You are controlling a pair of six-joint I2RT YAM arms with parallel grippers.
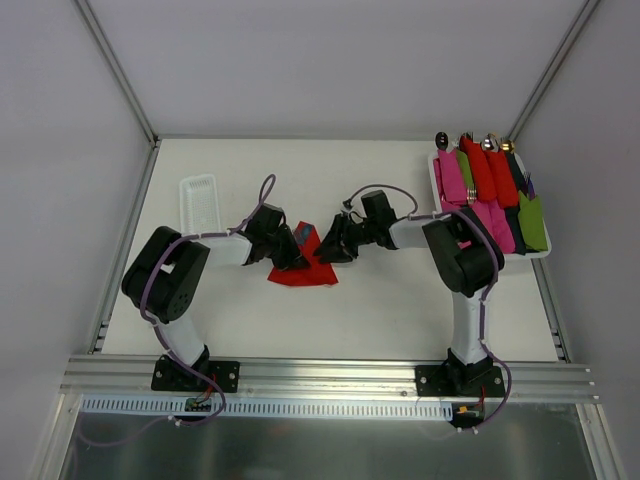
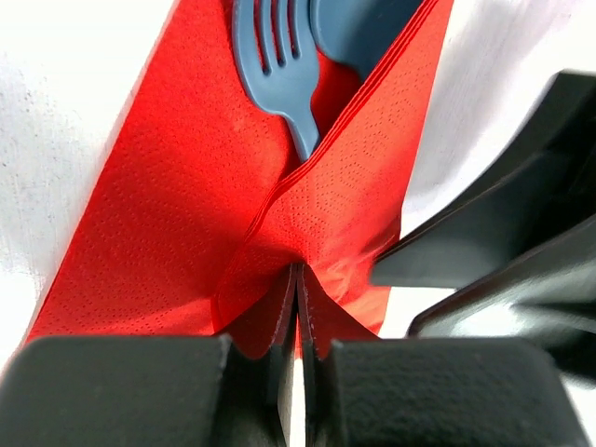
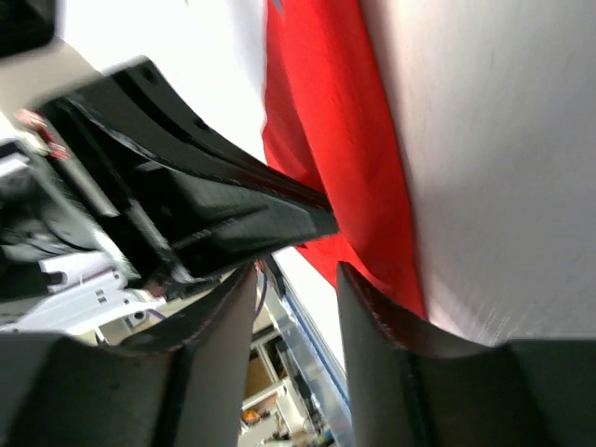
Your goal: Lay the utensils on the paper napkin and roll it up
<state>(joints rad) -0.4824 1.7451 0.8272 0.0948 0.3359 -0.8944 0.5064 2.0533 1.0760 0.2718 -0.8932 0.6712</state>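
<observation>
Napkin (image 1: 303, 270): bright red, thin paper, lying on the white table (image 1: 380, 310) left of centre, between the two grippers. From above it is seen as a rough triangle, wide along its near edge. In the left wrist view a fine embossed texture is seen across it, and stacked plies show along the folded edge. One flap is lifted and folded over toward the middle, so that a fold line runs diagonally.

Fork (image 2: 279, 74): blue, tines pointing away from the camera, laid on the napkin with its handle tucked under the folded flap. A second blue utensil (image 2: 358, 33) is seen just beside it, partly cut off by the frame edge; its kind cannot be told.

Left gripper (image 2: 296, 279): fingers pressed together, with the napkin's flap pinched between them.

Right gripper (image 3: 298, 279): fingers partly open and closing, nothing seen between them; held low, just beside the napkin's right edge and close to the left gripper.

Far right of the table: a white tray (image 1: 434, 180) filled with rolled bundles (image 1: 480, 170) in red, pink and green. Far left: a ridged white holder (image 1: 198, 200), well apart from the napkin.
</observation>
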